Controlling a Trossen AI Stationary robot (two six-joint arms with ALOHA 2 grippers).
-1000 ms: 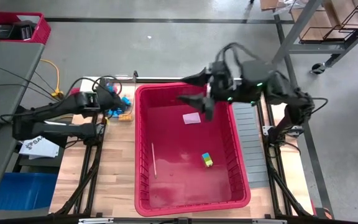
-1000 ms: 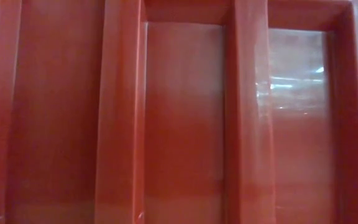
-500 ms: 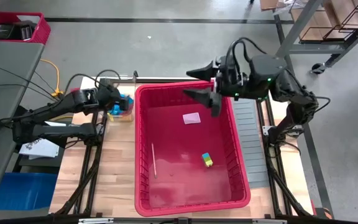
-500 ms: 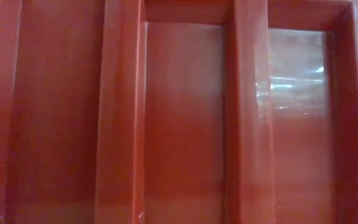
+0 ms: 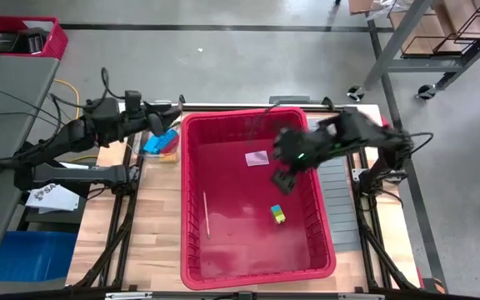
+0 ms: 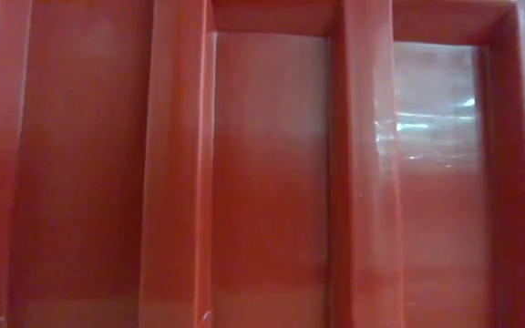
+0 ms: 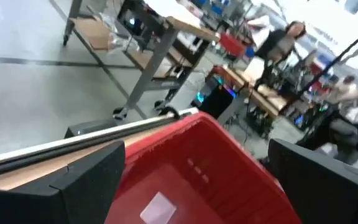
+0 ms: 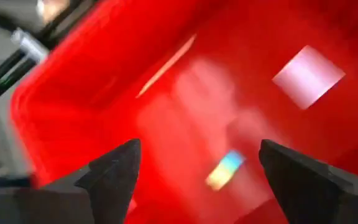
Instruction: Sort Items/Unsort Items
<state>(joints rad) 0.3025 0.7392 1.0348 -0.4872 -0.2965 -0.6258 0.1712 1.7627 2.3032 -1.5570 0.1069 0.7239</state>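
Note:
Several items lie in a small pile (image 5: 160, 144) of blue and orange pieces on the wooden table, just left of the red bin (image 5: 192, 200). On the bin's floor lie a blue, yellow and green block (image 5: 278, 214), a thin stick (image 5: 206, 214) and a pink card (image 5: 257, 157). My left gripper (image 5: 167, 115) is open in the air over the bin's far left corner, past the pile. My right gripper (image 5: 283, 173) is open in the air high above the bin, between the card and the block (image 8: 224, 169).
The bin's tall ribbed wall (image 6: 272, 182) fills the low view. A grey strip (image 5: 333, 183) runs along the bin's right side. Bare wooden table (image 5: 157, 225) lies left of the bin. Benches and a person (image 7: 284, 37) show in the room beyond.
My left gripper has risen from the pile beside the bin and gone toward the far edge. My right gripper has come down from over the bin's far rim to a place still high above the bin, toward the near edge and the block. The items in the bin have kept still.

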